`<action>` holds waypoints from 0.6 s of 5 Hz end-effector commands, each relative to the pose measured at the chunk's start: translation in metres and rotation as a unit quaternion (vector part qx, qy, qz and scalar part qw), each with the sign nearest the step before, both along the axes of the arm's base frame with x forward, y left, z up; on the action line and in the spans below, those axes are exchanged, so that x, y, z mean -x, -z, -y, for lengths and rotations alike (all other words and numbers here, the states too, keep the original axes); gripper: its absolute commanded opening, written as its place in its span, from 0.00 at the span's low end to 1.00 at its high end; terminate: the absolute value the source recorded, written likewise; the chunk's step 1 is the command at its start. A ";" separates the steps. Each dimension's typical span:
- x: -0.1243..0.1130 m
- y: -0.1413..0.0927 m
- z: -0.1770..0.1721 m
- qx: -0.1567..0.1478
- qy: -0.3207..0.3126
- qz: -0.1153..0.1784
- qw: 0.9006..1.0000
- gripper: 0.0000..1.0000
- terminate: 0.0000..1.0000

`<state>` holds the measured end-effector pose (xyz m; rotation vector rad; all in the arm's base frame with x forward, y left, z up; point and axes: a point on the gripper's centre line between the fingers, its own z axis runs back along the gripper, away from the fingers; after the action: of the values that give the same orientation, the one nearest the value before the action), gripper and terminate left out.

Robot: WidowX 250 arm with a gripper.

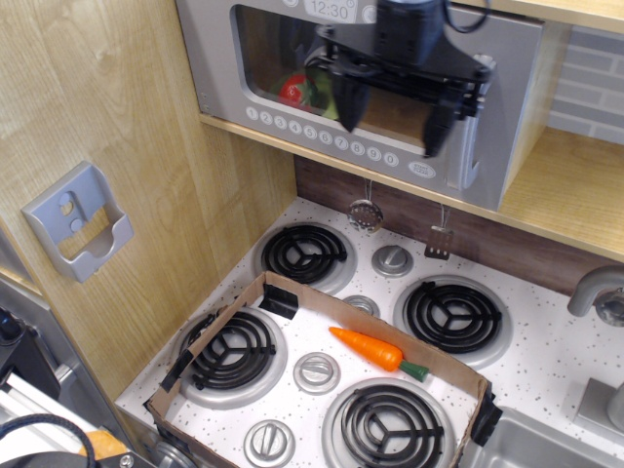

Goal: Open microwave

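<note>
The microwave (292, 78) is a wide silver-grey toy unit sitting on a wooden shelf (575, 200) at the top of the frame, above the stove top. Its door is shut and has a large clear window, through which a wooden interior shows with something red (294, 90) and something green beside it; what they are is too small to tell. A chunky vertical grey handle (478, 132) runs down the right side of the door, partly covered by the arm. Below the window runs a row of round buttons (322, 135) printed with the numerals 1 to 9 and then 0, followed by a larger oval button (421, 168) whose wording is too small to read. A small clock display (329, 9) above the window reads 12:30.

The black gripper (395, 115) hangs in front of the right half of the door, with its 2 fingers (351, 102) spread wide and pointing down, holding nothing. The right finger is just beside the handle; whether it touches cannot be told.

On the speckled white stove top (546, 361) below are 4 black coil burners (305, 253) and a low cardboard frame (249, 302) with an orange toy carrot (370, 349) lying inside it. A grey wall holder (78, 222) is fixed to the wooden side panel at left.
</note>
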<state>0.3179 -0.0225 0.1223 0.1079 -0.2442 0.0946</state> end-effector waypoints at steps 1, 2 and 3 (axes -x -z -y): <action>-0.025 0.007 0.016 0.023 0.006 0.048 0.999 1.00 0.00; -0.040 0.006 0.018 0.020 0.006 0.052 0.998 1.00 0.00; -0.049 0.004 0.019 0.018 0.017 0.053 0.998 1.00 0.00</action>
<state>0.3613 -0.0410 0.1040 0.0694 -0.3062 0.0702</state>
